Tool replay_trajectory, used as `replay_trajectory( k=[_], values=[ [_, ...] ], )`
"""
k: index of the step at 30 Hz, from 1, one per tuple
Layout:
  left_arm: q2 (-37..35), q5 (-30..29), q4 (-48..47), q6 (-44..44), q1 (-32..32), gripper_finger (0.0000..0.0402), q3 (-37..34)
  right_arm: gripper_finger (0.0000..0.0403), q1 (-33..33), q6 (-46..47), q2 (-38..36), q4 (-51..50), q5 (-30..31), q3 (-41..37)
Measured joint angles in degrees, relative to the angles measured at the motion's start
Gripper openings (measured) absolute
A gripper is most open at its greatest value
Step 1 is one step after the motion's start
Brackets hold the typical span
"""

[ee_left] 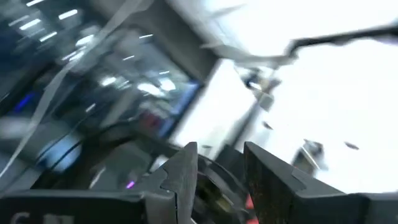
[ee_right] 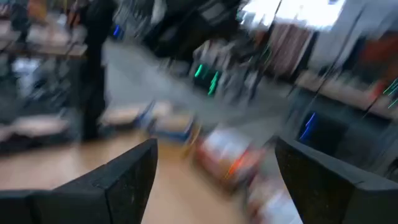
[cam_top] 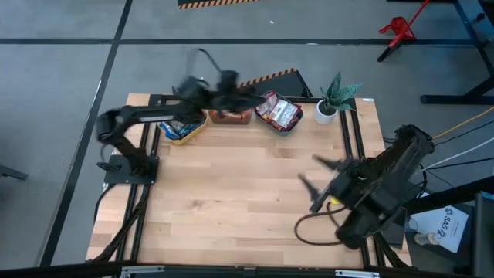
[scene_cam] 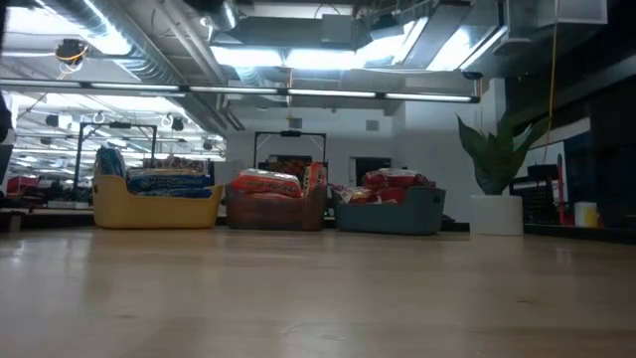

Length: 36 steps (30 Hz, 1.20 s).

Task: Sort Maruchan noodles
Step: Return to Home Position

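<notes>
All the Maruchan noodles (cam_top: 279, 113) sit in three bins along the far edge of the table (cam_top: 231, 193), in the upper middle of the overhead frame. The packets are flat, glossy plastic rectangles.

From table height, the blue-white packets (scene_cam: 164, 182) lie stacked flat in the smooth yellow bin (scene_cam: 154, 211) at the left, long edges running across the frame, with one standing on end at the bin's left side. The orange packets (scene_cam: 268, 182) heap in the middle bin (scene_cam: 278, 214), one upright at its right end. The red packets (scene_cam: 397, 181) mound above the rim of the grey-blue bin (scene_cam: 393, 217).

The overhead view adds something the low one hides: the red packets lie slanted, their long axis running from upper left to lower right. Only the low view shows how high each pile stands. It shows neither arm.

The left gripper (ee_left: 219, 149) is up over the bins at the upper left-centre of the overhead frame. Its wrist view shows the two dark fingers apart with nothing between them.

The right gripper (ee_right: 216, 146) hangs over bare pale wood planks at the lower right, jaws spread wide and empty. A potted plant (cam_top: 332, 100) in a white pot stands at the far right corner.
</notes>
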Motion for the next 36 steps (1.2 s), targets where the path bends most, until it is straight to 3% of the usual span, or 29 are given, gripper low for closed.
replay_trajectory(
  k=[2, 5, 6, 10, 13, 16, 19, 21, 24, 29, 36],
  values=[
    [-5.45, 3.57, 0.51, 3.82, -1.12, 0.0123, 0.0, 0.0312, 0.0, -5.64, -0.04, -5.22, 4.73, 7.42],
    [-12.47, 10.53, 0.65, 9.2, -2.62, 0.0125, 0.04, 0.0312, -1.12, -10.57, -0.45, -16.45, 4.46, 17.92],
    [-14.5, 13.03, 0.5, 10.93, -2.83, 0.0125, 0.04, 0.0312, -2.13, -12.34, -1.73, -15.99, 4.14, 19.73],
    [-22.26, 17.28, -6.23, 10.92, -0.22, 0.0126, 0.07, 0.0312, -5.65, -19.69, -11.5, -16.6, -2.03, 19.96],
    [-28.53, 16.17, -23.26, 15.13, 4.85, 0.0126, 0.07, 0.0312, -7.78, -19.71, -19.36, -16.07, -5.66, 16.15],
    [-34.88, 8.78, -47.7, 27.54, 9.42, 0.0126, 0.07, 0.0312, -7.8, -17.41, -27.37, -14.77, -6.3, 8.71],
    [-40.22, -5.84, -68.0, 37.45, 11.51, 0.0126, 0.07, 0.0312, -7.78, -13.56, -36.09, -8.89, -6.17, -2.17],
    [-43.18, -14.48, -75.57, 40.54, 11.74, 0.0126, -0.41, 0.0312, -7.78, -13.47, -41.85, -1.64, -6.2, -11.0],
    [-48.52, -17.72, -75.69, 39.67, 11.42, 0.0126, -5.04, 0.0312, -7.78, -15.14, -49.13, 11.23, -6.7, -25.31],
    [-61.66, -21.35, -75.11, 34.81, 11.13, 0.0126, -19.36, 0.0312, -7.78, -18.16, -57.35, 31.87, -8.04, -46.12],
    [-83.77, -22.27, -75.2, 26.2, 11.13, 0.0126, -41.88, 0.0312, -7.8, -21.21, -65.93, 50.18, -12.25, -64.22]
  ],
)
